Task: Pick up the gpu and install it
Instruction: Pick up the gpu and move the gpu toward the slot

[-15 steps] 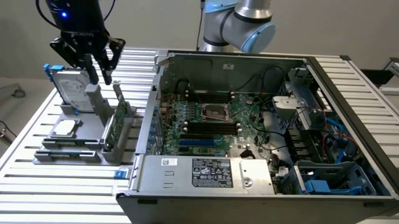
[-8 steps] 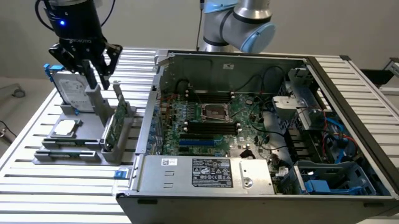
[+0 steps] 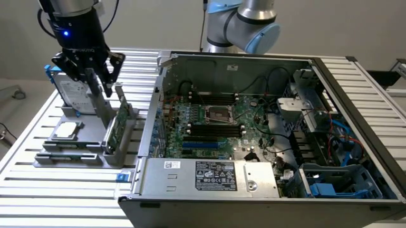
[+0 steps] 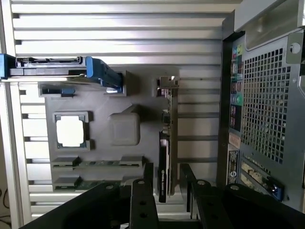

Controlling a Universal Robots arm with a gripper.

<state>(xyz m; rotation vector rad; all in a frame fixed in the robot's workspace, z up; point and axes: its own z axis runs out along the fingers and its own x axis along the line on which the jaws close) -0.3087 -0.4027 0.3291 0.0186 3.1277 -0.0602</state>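
Slatted aluminium table (image 3: 63, 194) runs under everything. Across the exterior view's right sits an open computer case (image 3: 254, 214) holding a green motherboard (image 3: 216, 124), a silver power supply (image 3: 209, 176) along its lower edge and blue plastic brackets (image 3: 333, 187) in its lower right corner. The wrist view meets the same case from outside, at a perforated rear panel (image 4: 271, 109) with coloured ports (image 4: 236, 71). At the top centre of the exterior view stands the arm (image 3: 250, 21). On the exterior view's left lies a grey holder (image 3: 70, 160) with a part in each recess. A blue-framed hard drive (image 3: 71, 92) stands at its upper end, the gpu (image 3: 117, 126) is upright on edge in the slot nearest the case, a CPU (image 3: 66, 129) lies flat, and a thin memory strip (image 4: 97, 163) lies in a narrow slot. The black gripper (image 3: 104, 92) hangs in the upper left, just above the gpu. From the wrist, its fingers (image 4: 143, 200) are part open to either side of the card's end, not clamped on it.
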